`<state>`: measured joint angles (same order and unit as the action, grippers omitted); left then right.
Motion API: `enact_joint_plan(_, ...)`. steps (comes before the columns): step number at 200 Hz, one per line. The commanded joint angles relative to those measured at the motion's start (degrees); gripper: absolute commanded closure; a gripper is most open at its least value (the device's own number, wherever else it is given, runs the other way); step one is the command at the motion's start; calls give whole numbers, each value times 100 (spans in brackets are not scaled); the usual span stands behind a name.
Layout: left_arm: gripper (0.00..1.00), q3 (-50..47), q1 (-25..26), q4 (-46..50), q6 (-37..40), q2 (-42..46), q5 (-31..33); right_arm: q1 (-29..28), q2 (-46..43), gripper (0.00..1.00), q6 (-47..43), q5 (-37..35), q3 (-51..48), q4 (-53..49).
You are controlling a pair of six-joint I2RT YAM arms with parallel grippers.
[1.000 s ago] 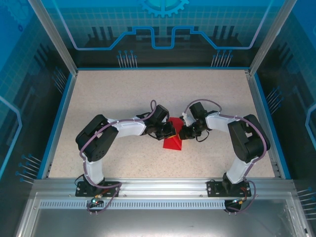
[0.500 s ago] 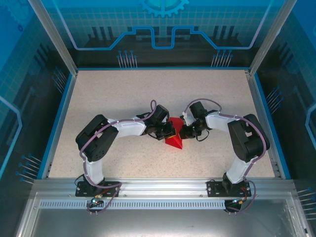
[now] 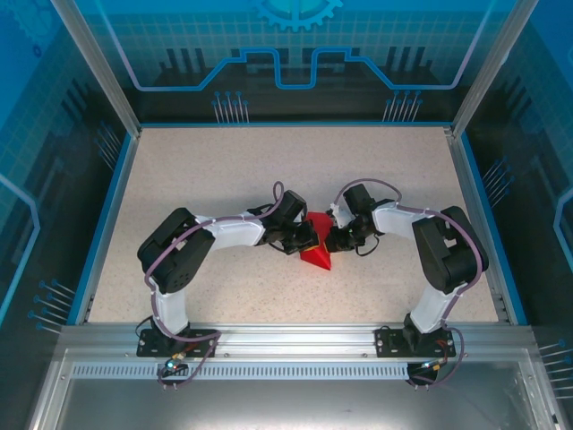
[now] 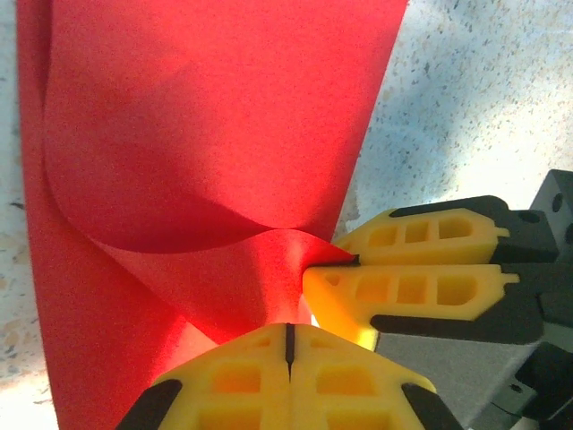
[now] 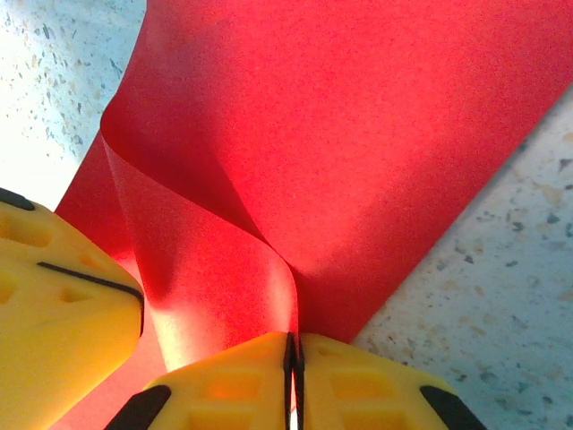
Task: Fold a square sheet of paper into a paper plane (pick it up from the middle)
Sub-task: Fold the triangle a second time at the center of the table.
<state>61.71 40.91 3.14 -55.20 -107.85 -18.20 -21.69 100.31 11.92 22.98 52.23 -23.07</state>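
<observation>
Facing each other, the left gripper (image 4: 289, 345) and right gripper (image 5: 292, 356) both clamp the raised middle of the paper (image 3: 315, 256). Its long axis runs crosswise between them, equally near both.

Plain bright red paper (image 4: 206, 134); yellow, black-trimmed left hand (image 4: 289, 339) and right hand (image 5: 294, 356); speckled beige table (image 3: 224, 170).

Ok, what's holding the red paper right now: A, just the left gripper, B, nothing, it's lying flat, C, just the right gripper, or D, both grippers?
D: the left gripper and the right gripper are each pinched shut on a lifted curl of the red paper.
</observation>
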Motion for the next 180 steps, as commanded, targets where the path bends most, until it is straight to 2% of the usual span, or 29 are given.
enact_joint_plan(1, 100, 168, 46, 327, 50, -134, 12, 104, 30, 88, -83, 92, 77, -136)
enact_joint_plan(44, 100, 258, 43, 421, 28, -386, -82, 104, 50, 87, -93, 110, 77, -141)
enact_joint_plan(95, 100, 192, 48, 397, 40, -60, -37, 95, 49, 87, -106, 177, 77, -145)
enact_joint_plan(180, 100, 248, 45, -384, -200, -208, -243, 69, 85, 87, -120, 223, 86, -171)
